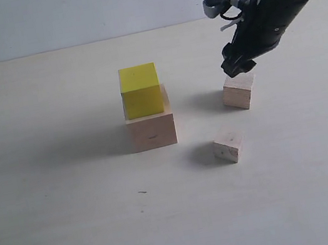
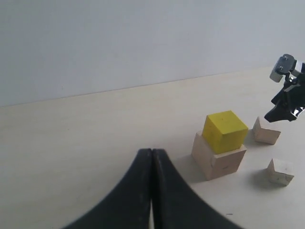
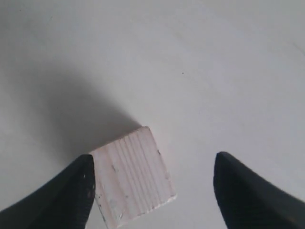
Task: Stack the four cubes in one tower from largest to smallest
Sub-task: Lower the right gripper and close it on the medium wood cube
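The bright yellow cube (image 1: 140,90) (image 2: 225,131) sits on the largest pale wood cube (image 1: 152,132) (image 2: 219,161), set slightly back from its front edge. To their right a smaller bare wood cube (image 1: 239,92) (image 3: 132,176) rests on the table. My right gripper (image 1: 238,68) (image 3: 155,156) hangs open just above it, the cube lying close against one finger (image 3: 76,191) and far from the other. The smallest wood cube (image 1: 229,146) (image 2: 279,171) lies nearer the front, tilted. My left gripper (image 2: 152,151) is shut on nothing, well back from the cubes and out of the exterior view.
The pale tabletop (image 1: 57,198) runs back to a light wall (image 1: 69,15). The right arm (image 1: 282,0) comes in from the upper right. A tiny dark speck (image 1: 142,192) lies in front of the stacked pair.
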